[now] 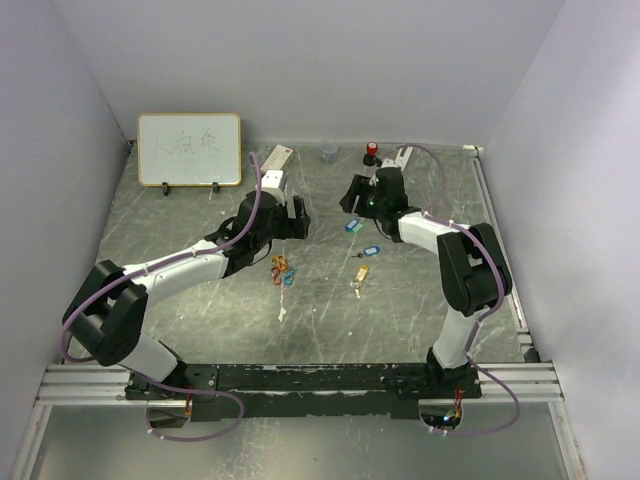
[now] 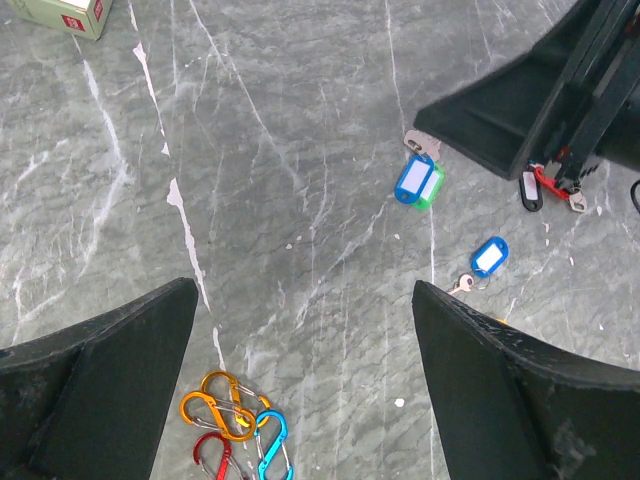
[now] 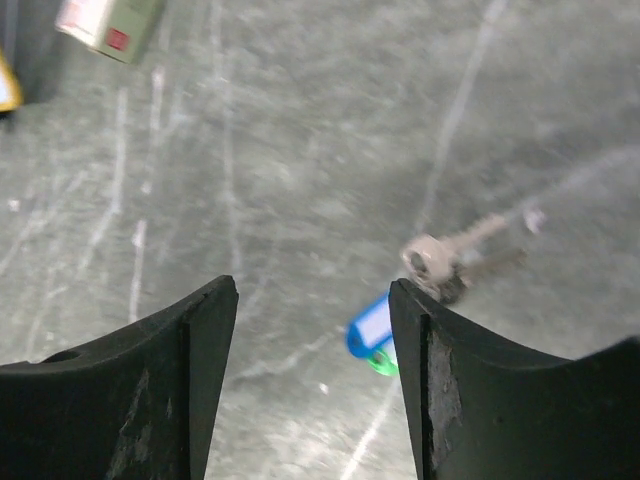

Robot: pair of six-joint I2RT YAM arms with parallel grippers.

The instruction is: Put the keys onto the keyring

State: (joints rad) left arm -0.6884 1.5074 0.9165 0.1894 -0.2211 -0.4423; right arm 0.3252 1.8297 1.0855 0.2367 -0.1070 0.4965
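Right gripper (image 3: 310, 290) hangs partly open and empty over the keys (image 3: 368, 328); left gripper (image 2: 303, 290) is open and empty too.

Keys (image 2: 461, 285) metal, tags (image 2: 489, 256) glossy plastic; table (image 2: 300, 200) marble-veined, matt grey; carabiners (image 2: 232, 420) shiny metal.

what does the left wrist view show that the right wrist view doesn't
Only the left wrist view: the carabiner clips, a lone blue-tagged key, a red tag, and the right gripper seen from outside.

Only the right wrist view: a yellow sliver at the left edge, too cropped to identify.

Both: the blue tag lying on a green tag, likely the same silver key near them, the box with a red mark, and the grey table.
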